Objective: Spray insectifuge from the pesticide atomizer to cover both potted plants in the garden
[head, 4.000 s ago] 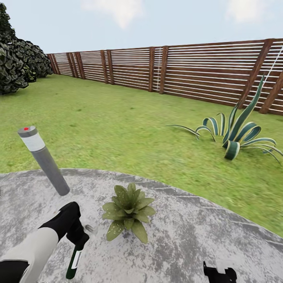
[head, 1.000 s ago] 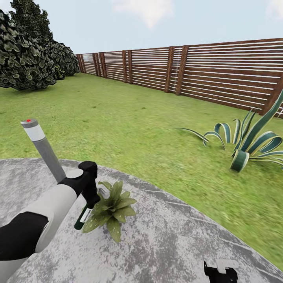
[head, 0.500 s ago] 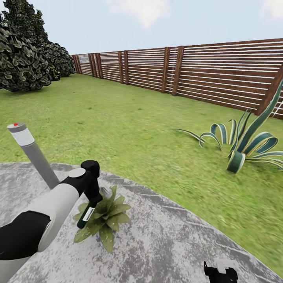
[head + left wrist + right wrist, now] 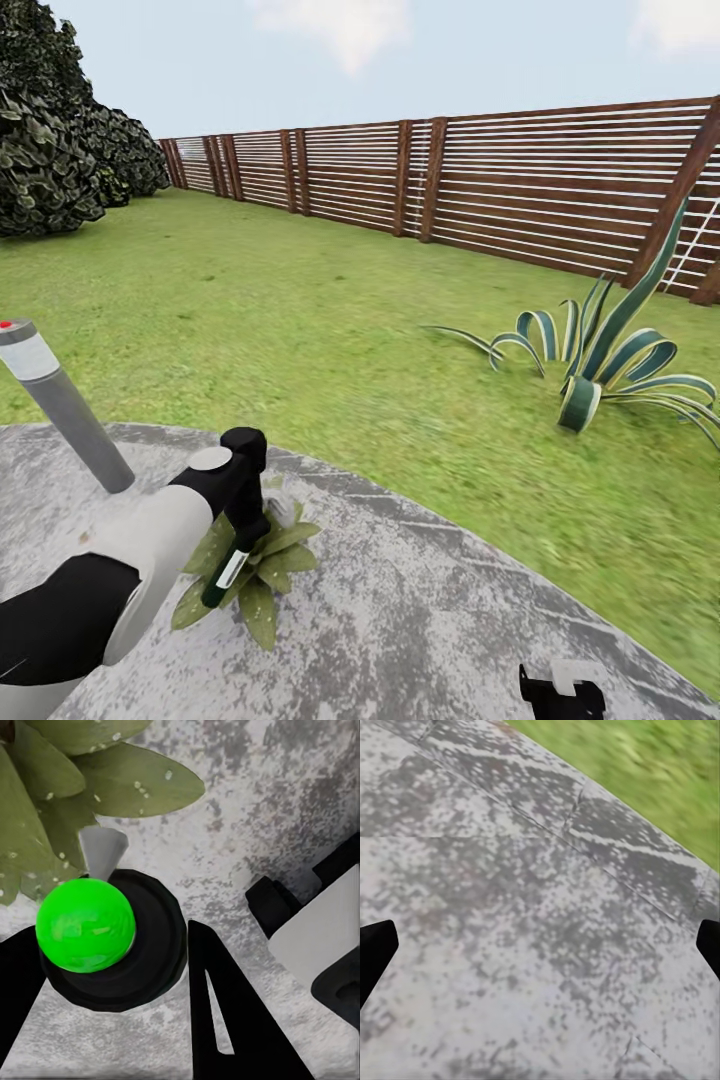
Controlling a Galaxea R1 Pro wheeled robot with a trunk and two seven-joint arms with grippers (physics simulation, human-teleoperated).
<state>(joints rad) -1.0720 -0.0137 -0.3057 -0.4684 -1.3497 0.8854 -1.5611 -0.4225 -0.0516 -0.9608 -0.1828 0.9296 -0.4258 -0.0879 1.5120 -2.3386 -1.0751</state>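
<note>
- Grey bollard light (image 4: 55, 405) is standing far left on the paved round (image 4: 430, 620).
- Left gripper (image 4: 243, 520) is pinching the pesticide atomizer (image 4: 228, 572), dark green bottle hanging over the potted plant (image 4: 262, 575).
- Striped agave (image 4: 600, 365) is growing on the lawn (image 4: 300, 310), right.
- Right gripper (image 4: 560, 692) is sitting near right, fingers (image 4: 375, 949) spread wide.

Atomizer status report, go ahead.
Left gripper shut on atomizer, over potted plant. Right gripper open above paving. Bollard beside, not blocking.
</note>
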